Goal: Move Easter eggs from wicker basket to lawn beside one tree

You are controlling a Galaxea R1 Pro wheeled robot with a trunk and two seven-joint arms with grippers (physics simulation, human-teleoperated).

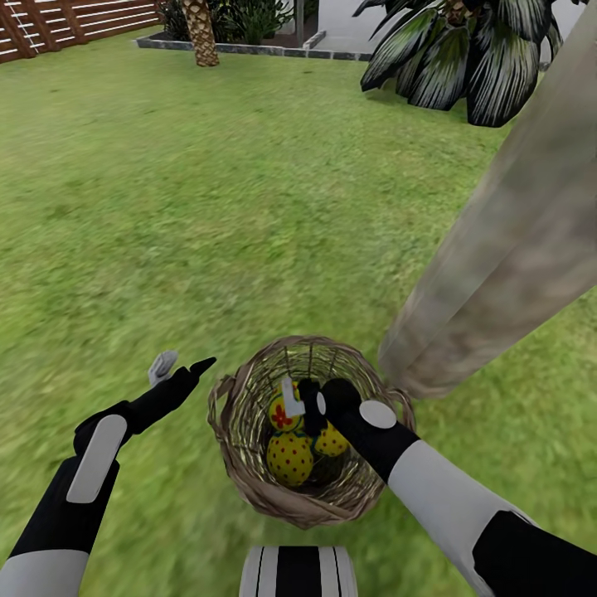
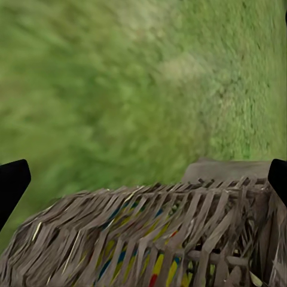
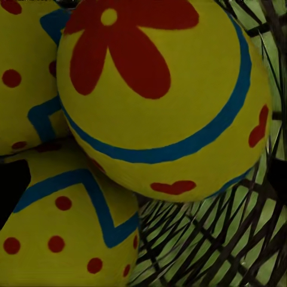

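Observation:
The wicker basket (image 1: 249, 464) stands on the lawn (image 1: 207, 207) just in front of me, beside the foot of the leaning tree (image 1: 506, 240). Three Easter eggs lie inside: a flower-marked egg (image 1: 279, 414), a red-dotted egg (image 1: 290, 460) and a third egg (image 1: 333, 444). My right gripper (image 1: 300, 400) reaches down into the basket, open, right over the flower-marked egg (image 3: 161, 89), with the dotted egg (image 3: 60, 233) beside it. My left gripper (image 1: 181, 365) hovers open to the left of the basket, whose woven wall (image 2: 149, 239) lies close before it.
A dark-leaved palm (image 1: 464, 50) stands at the back right and a scaly palm trunk (image 1: 201, 33) at the back. A brown slatted fence (image 1: 66, 21) runs along the far left. Open grass stretches ahead and to the left.

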